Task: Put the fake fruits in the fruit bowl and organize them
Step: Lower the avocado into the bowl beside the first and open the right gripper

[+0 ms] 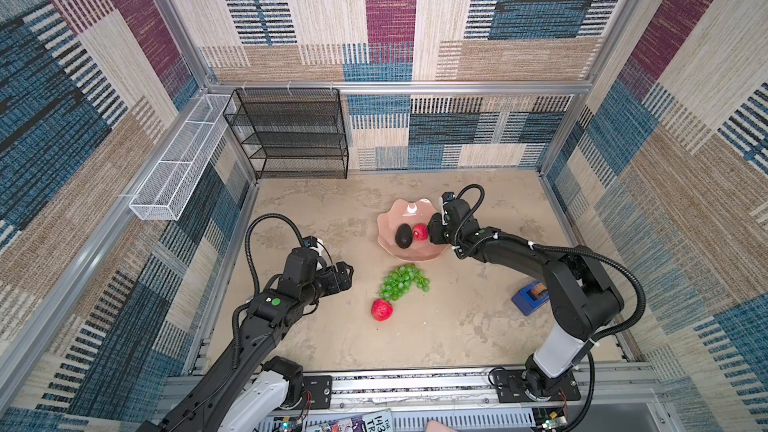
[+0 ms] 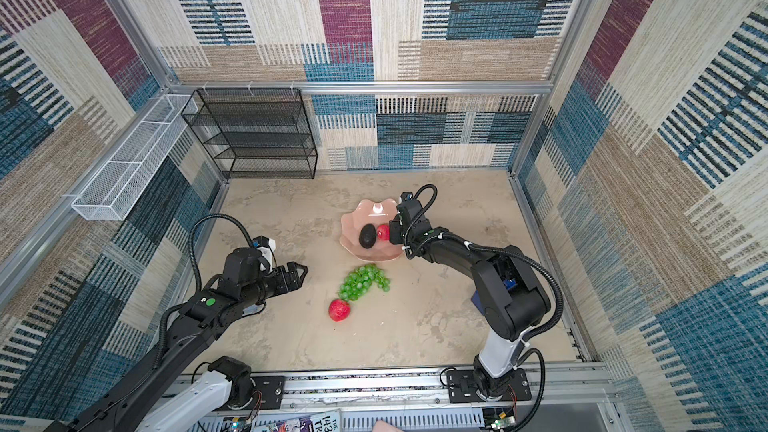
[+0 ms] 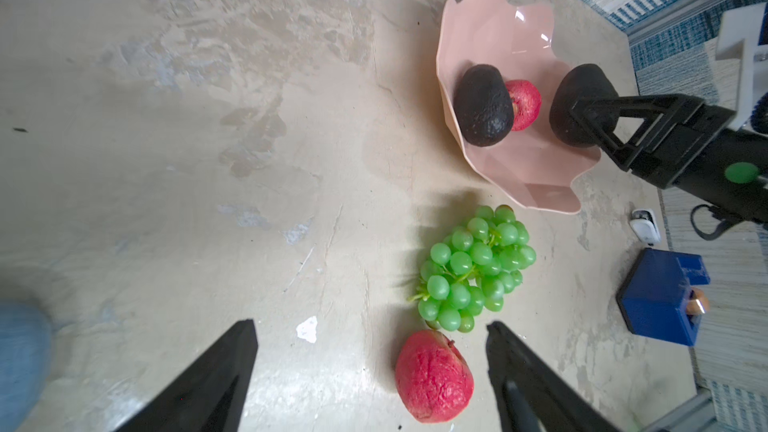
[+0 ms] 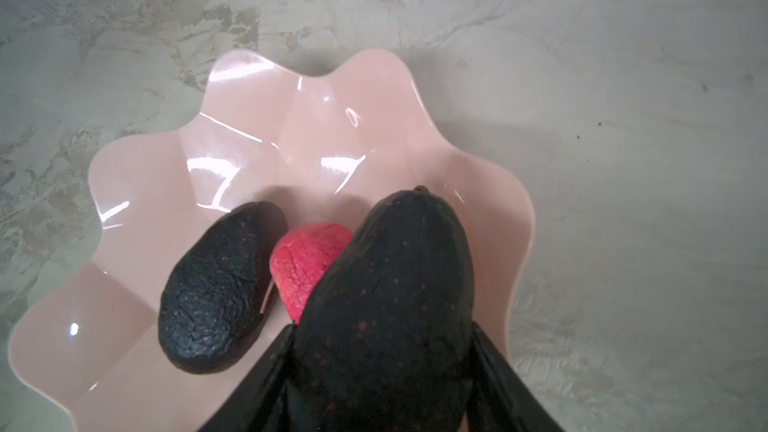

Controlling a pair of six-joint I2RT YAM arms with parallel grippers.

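Observation:
The pale-pink fruit bowl (image 1: 409, 211) stands mid-table and holds one near-black avocado (image 1: 403, 236) and a red apple (image 1: 420, 231). My right gripper (image 4: 382, 326) hangs over the bowl's right side, shut on the second avocado (image 4: 395, 276), which is beside the apple (image 4: 307, 259). In both top views the gripper hides that avocado. The green grapes (image 1: 403, 282) and another apple (image 1: 381, 310) lie on the table in front of the bowl. My left gripper (image 3: 370, 324) is open and empty, just short of that apple (image 3: 434, 376).
A blue block (image 1: 530, 297) sits on the table at the right, under my right arm. A black mesh shelf (image 1: 291, 135) stands at the back left wall. A white wire basket (image 1: 178, 164) hangs along the left rail.

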